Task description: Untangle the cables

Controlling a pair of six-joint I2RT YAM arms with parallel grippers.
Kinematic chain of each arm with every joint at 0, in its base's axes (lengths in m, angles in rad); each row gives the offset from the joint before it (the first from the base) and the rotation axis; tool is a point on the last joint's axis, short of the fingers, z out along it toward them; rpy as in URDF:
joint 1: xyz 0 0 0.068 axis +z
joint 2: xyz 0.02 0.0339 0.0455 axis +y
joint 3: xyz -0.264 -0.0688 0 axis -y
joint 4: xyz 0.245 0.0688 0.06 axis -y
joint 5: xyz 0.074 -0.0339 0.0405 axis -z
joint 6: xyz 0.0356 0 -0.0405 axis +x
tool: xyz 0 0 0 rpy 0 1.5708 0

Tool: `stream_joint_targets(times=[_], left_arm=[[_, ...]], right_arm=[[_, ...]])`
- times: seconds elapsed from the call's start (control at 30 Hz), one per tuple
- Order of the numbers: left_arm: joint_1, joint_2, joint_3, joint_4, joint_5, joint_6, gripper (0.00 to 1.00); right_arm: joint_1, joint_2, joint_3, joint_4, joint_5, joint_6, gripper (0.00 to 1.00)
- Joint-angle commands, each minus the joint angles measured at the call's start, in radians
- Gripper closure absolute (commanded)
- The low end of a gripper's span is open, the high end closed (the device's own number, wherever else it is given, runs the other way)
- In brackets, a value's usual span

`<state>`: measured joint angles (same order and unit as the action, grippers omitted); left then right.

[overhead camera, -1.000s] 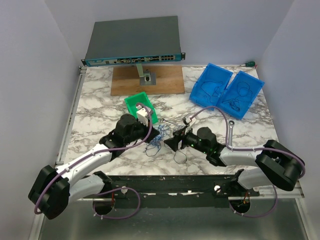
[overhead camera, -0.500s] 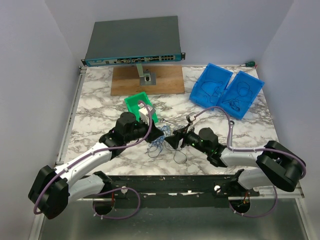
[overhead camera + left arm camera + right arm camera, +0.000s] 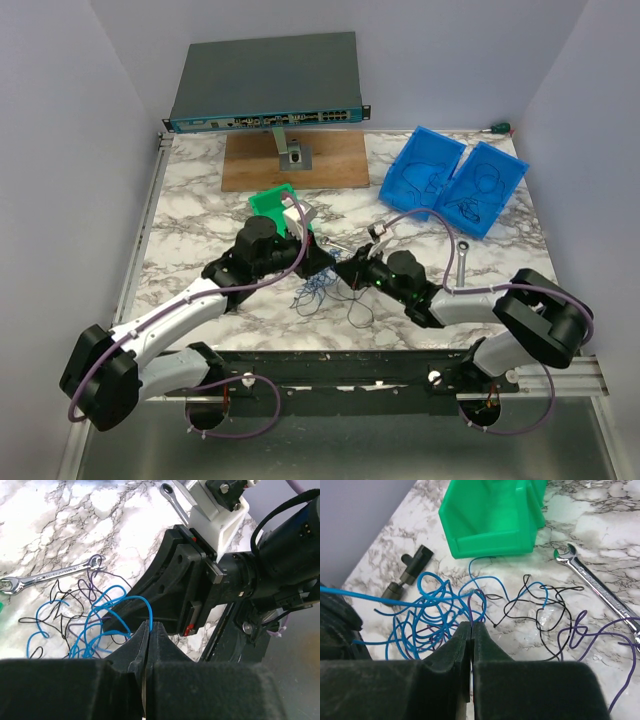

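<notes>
The cables (image 3: 312, 290) lie as a small tangle of thin blue, black and purple wires on the marble table between the two arms. My left gripper (image 3: 150, 626) is shut on a blue wire that rises from the tangle (image 3: 82, 622) to its tips. My right gripper (image 3: 471, 625) is shut too, pinching a purple loop at the edge of the blue coils (image 3: 432, 617). In the top view the left gripper (image 3: 322, 264) and right gripper (image 3: 346, 272) stand tip to tip just above the tangle.
A silver wrench (image 3: 600, 595) lies right beside the wires. A green bin (image 3: 275, 207) stands just behind the left gripper, and a small black plug (image 3: 408, 573) lies near it. Blue trays (image 3: 455, 180), a wooden board (image 3: 295, 160) and a network switch (image 3: 265, 85) sit farther back.
The right gripper was open and has shut on a purple wire. The left gripper has moved a little up and to the right, away from the green bin; the right gripper has barely moved.
</notes>
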<state>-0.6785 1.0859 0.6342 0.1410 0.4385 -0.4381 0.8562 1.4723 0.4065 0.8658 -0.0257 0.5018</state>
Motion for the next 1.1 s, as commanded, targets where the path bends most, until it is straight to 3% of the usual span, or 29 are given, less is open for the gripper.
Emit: stream_joint_targets(times=[0.0, 0.27, 0.4, 0.63, 0.87, 1.0, 1.07], left_arm=[[-0.007, -0.009, 0.106, -0.038, -0.026, -0.005, 1.0], [0.018, -0.061, 0.311, -0.27, -0.244, 0.014, 1.0], [0.063, -0.138, 0.321, -0.34, -0.367, -0.011, 1.0], [0.222, -0.3, 0.225, -0.396, -0.431, -0.066, 1.0], [0.283, -0.454, 0.179, -0.501, -0.764, -0.172, 1.0], [0.312, -0.524, 0.164, -0.51, -0.833, -0.198, 1.0], [0.316, -0.546, 0.178, -0.572, -0.924, -0.243, 1.0]], right_arm=[[0.004, -0.043, -0.001, -0.028, 0.161, 0.004, 0.99], [0.003, -0.116, 0.044, -0.452, 0.818, 0.184, 0.99], [-0.014, -0.167, 0.044, -0.641, 1.041, 0.324, 0.99], [-0.077, -0.379, 0.009, -0.965, 1.286, 0.582, 0.99], [-0.083, -0.573, -0.035, -1.211, 1.455, 0.836, 0.99], [-0.085, -0.584, -0.03, -1.249, 1.462, 0.879, 0.99], [-0.085, -0.57, -0.009, -1.353, 1.482, 0.988, 0.99]])
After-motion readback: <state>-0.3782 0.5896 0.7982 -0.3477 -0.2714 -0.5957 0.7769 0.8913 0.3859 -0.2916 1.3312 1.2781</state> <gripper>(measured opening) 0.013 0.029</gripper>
